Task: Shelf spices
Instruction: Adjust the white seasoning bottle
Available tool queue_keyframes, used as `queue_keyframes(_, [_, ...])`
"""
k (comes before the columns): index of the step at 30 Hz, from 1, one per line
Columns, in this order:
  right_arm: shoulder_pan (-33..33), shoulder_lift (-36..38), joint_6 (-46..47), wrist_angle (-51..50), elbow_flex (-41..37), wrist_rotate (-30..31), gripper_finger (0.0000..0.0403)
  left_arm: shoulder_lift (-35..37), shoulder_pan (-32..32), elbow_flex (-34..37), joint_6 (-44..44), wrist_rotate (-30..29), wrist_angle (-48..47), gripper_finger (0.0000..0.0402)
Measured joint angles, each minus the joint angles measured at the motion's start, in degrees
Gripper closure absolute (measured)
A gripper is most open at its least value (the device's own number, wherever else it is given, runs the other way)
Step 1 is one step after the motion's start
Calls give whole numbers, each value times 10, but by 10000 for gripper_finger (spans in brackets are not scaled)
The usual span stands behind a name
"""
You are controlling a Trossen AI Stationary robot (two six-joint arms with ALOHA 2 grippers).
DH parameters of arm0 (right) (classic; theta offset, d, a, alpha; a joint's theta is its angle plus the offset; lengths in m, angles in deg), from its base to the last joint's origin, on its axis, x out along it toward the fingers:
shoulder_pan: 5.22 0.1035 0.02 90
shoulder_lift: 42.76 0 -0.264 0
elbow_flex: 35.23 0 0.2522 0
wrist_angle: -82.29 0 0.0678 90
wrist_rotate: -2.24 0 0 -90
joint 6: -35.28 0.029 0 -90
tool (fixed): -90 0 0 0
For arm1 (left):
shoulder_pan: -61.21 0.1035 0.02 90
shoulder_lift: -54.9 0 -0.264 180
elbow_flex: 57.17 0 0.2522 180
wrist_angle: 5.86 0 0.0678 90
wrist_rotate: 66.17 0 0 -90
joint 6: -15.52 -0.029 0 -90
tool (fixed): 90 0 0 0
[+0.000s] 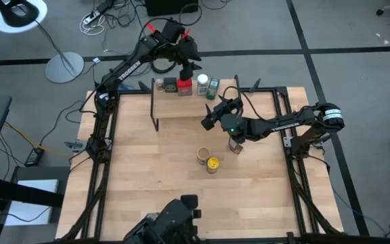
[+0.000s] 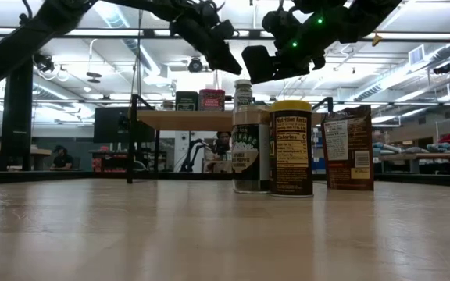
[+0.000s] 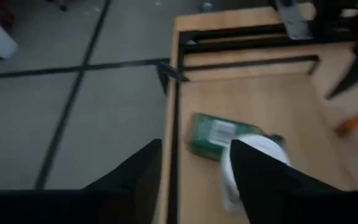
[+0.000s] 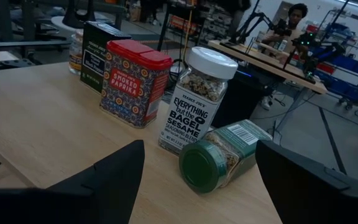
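The shelf (image 1: 181,107) stands at the table's far edge. On its board, left to right, stand a dark tin (image 4: 97,46), a red tin (image 4: 134,81) and a white-lidded jar (image 4: 197,99). A green jar (image 4: 219,155) lies on its side at the shelf's right end, also visible in the left wrist view (image 3: 213,135). My left gripper (image 1: 188,68) hangs open above the jars, holding nothing. My right gripper (image 1: 208,118) is open, level, just off the shelf's near right corner, facing the green jar's lid.
Out on the table stand a yellow-lidded jar (image 1: 212,163), a second small jar (image 1: 202,155) beside it and a brown bag (image 1: 235,144) under the right arm. The board's near side is bare. A person sits in the room beyond.
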Motion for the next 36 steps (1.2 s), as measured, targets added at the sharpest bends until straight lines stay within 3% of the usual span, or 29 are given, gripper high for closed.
queue_keyframes(6, [0, 0, 0, 0, 0, 0, 96, 2, -7, 0, -12, 28, -81, 134])
queue_keyframes(12, [0, 0, 3, 0, 0, 0, 96, -5, -21, 1, -15, -5, -82, 80])
queue_keyframes(17, [4, 0, 4, 0, 0, 0, 96, -4, -22, 0, -13, -33, -80, 72])
queue_keyframes(27, [5, 0, 9, 1, 0, -1, 96, -8, -35, 22, -10, -34, -90, 72])
queue_keyframes(36, [7, 0, 9, 2, 0, -1, 96, -9, -45, 68, 4, -53, -29, 73])
